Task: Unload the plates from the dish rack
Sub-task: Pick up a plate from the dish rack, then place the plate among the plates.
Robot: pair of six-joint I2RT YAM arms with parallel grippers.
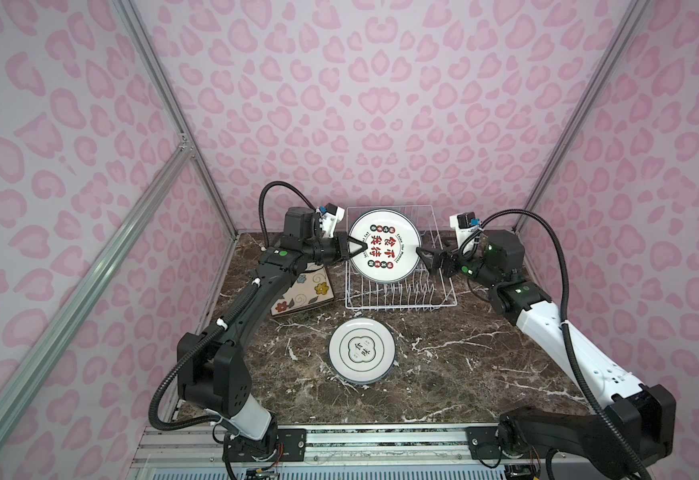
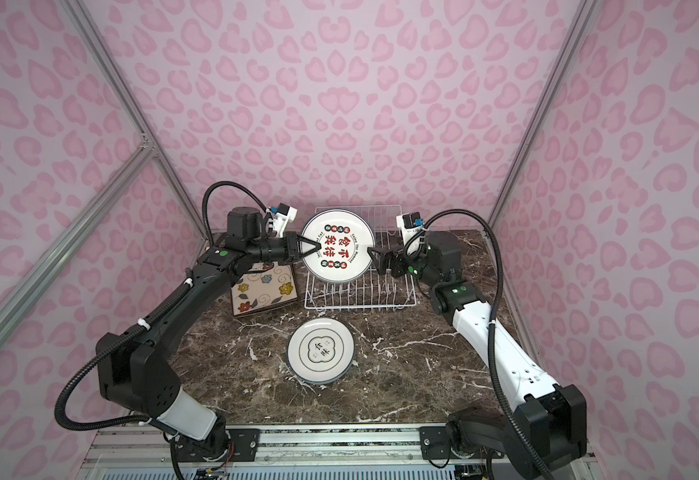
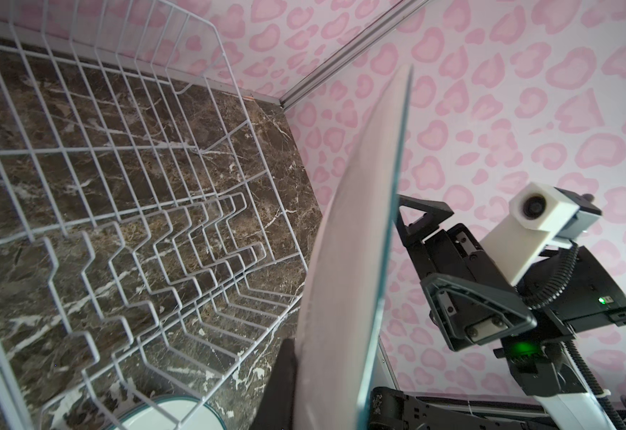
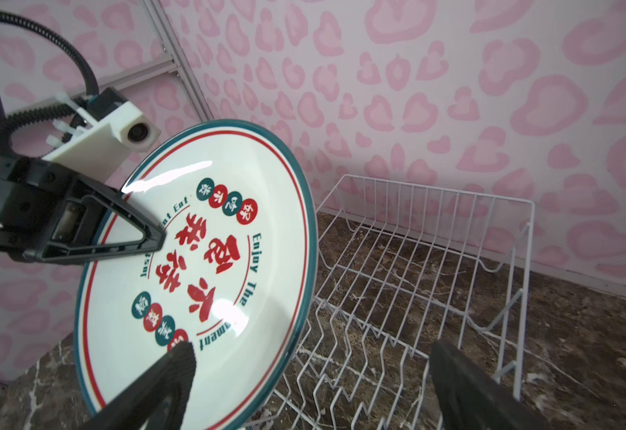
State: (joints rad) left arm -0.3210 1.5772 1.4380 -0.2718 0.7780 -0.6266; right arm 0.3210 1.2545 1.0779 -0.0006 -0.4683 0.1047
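The left pincer (image 1: 351,250) is clamped on the left rim of a round white plate (image 1: 385,245), holding it upright over the dish rack (image 1: 443,297) at the far middle of the worktop (image 1: 464,365). The right pincer (image 1: 426,261) stands spread wide at the plate's right rim, one finger on either side of the edge.

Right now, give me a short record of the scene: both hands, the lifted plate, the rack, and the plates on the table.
left hand: shut on the edge of the round printed plate
right hand: open, at that plate's opposite edge
round printed plate: upright, over the dish rack
dish rack: no plates seen in its slots
square plates: stacked on the table, beside the rack
round plates stack: on the table, before the rack
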